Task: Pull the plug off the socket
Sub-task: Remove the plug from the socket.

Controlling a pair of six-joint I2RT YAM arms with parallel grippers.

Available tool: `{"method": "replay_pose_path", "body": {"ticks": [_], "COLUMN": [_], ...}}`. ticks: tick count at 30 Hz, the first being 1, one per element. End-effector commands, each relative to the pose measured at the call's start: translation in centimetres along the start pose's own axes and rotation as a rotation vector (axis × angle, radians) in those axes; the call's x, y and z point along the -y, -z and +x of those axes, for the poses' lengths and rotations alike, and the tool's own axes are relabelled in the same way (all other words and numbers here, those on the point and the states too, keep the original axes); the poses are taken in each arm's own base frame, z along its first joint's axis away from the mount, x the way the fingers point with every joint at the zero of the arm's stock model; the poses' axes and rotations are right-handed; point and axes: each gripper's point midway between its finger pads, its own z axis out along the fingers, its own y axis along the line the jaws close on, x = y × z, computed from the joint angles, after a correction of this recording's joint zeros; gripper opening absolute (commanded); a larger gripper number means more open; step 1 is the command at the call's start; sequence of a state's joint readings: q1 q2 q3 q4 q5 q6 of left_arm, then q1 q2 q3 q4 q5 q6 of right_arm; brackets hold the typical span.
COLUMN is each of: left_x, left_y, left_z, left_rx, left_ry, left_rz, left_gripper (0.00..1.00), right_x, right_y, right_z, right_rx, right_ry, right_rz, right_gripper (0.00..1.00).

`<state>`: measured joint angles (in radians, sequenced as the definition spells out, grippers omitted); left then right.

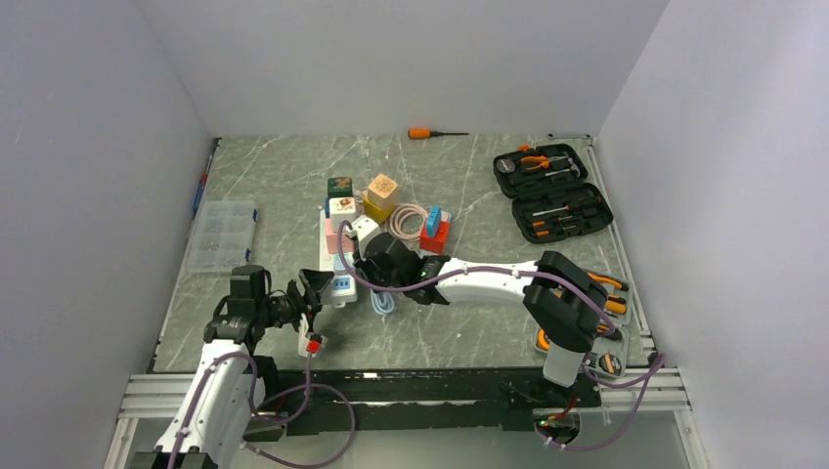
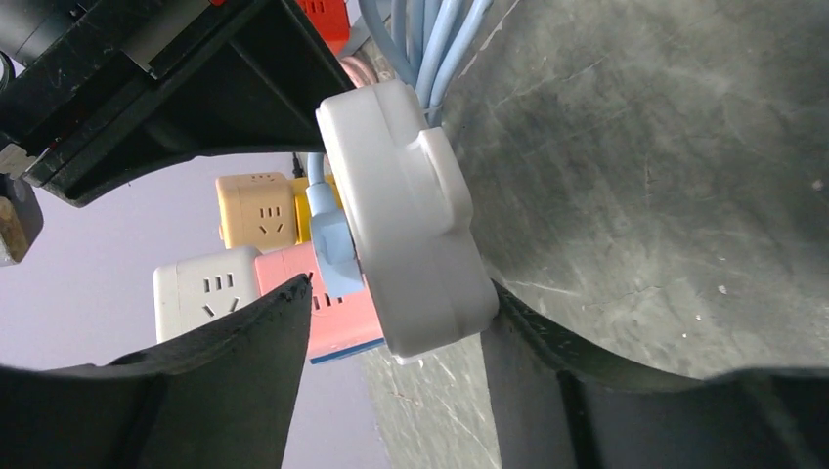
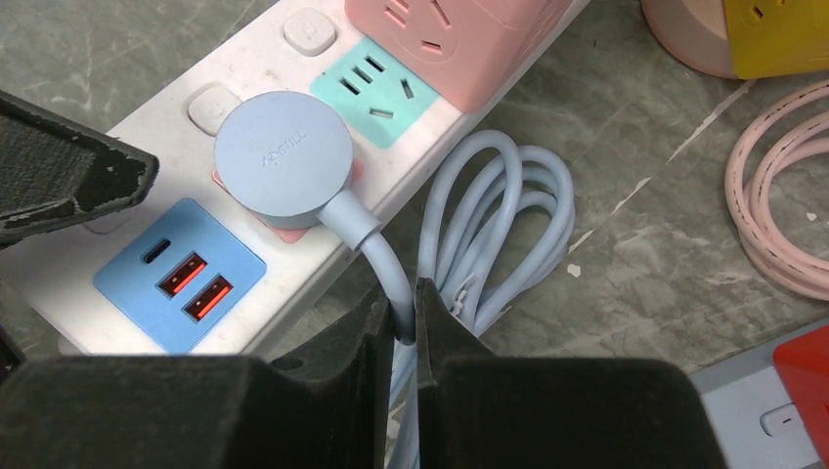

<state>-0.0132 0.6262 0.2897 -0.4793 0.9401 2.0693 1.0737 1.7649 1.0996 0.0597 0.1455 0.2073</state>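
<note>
The socket [image 3: 249, 83] is a long white strip with pastel outlets, lying on the grey table. A round light-blue plug [image 3: 283, 156] sits in its pink outlet, beside a blue USB panel. The plug's blue cable [image 3: 376, 249] drops into my right gripper [image 3: 403, 293], which is shut on it just below the plug. My left gripper [image 2: 399, 293] stands open around the near end of the socket [image 2: 411, 225]. Its right finger [image 2: 547, 371] touches the strip and its left finger [image 2: 244, 362] stands a little off. From above, the right gripper [image 1: 386, 264] is just right of the plug and the left gripper [image 1: 318, 293] is at the strip's near end [image 1: 342, 285].
Cube sockets [image 1: 381, 191] crowd the strip's far end, with a coiled pink cable [image 1: 409, 223] and a red block [image 1: 435, 234] beside them. A bundle of blue cable [image 3: 499, 225] lies right of the strip. An open tool case [image 1: 552, 191] is at the back right and a clear box [image 1: 223, 233] at the left.
</note>
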Motion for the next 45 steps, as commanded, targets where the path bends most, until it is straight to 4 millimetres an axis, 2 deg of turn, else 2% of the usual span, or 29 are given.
{"method": "replay_pose_path", "body": {"ticks": [1,5,8,9,10,15,16,18,25,32,38,45], "left_x": [-2.5,-2.6,-2.9,-3.2,-3.4,-3.7,-3.7,-3.8,-4.4,-6.1,-7.4,-8.1], "left_y": [-0.3,-0.3,-0.4,-0.3,-0.4,-0.3,-0.4,-0.3,0.2,0.9,1.5,2.2], "left_z": [0.3,0.5,0.3,0.3,0.2,0.1,0.0,0.0,0.4,1.1,1.2,0.8], "left_rx": [-0.026,-0.033,-0.029,-0.030,-0.025,-0.026,-0.027,-0.030,-0.065,-0.095,-0.106,-0.110], "left_ry": [-0.440,-0.436,-0.431,-0.429,-0.429,-0.419,-0.411,-0.400,-0.332,-0.254,-0.212,-0.182], "left_rz": [-0.018,-0.010,-0.019,-0.029,-0.037,-0.046,-0.050,-0.057,-0.071,-0.092,-0.117,-0.109], "left_gripper": [0.60,0.36,0.09,0.04,0.01,0.02,0.02,0.02,0.01,0.01,0.00,0.00], "right_x": [-2.7,-2.7,-2.7,-2.6,-2.4,-1.3,-1.1,-0.9,-0.3,-0.8,-0.4,-0.2], "right_y": [1.5,1.2,1.1,1.0,0.9,0.5,0.6,0.6,-0.2,-1.4,-2.4,-3.0], "right_z": [-7.7,-7.1,-6.6,-6.4,-6.3,-5.3,-5.4,-5.4,-5.8,-4.5,-2.8,-3.0], "right_rx": [0.208,0.190,0.176,0.173,0.170,0.179,0.188,0.206,0.235,0.212,0.213,0.248], "right_ry": [-0.069,-0.068,-0.063,-0.060,-0.056,-0.027,-0.017,0.005,0.090,0.185,0.270,0.327], "right_rz": [-0.098,-0.103,-0.102,-0.098,-0.088,-0.010,0.005,0.022,0.064,0.112,0.178,0.221], "right_gripper": [0.00,0.00,0.00,0.00,0.04,0.49,0.55,0.59,0.57,0.51,0.44,0.40]}}
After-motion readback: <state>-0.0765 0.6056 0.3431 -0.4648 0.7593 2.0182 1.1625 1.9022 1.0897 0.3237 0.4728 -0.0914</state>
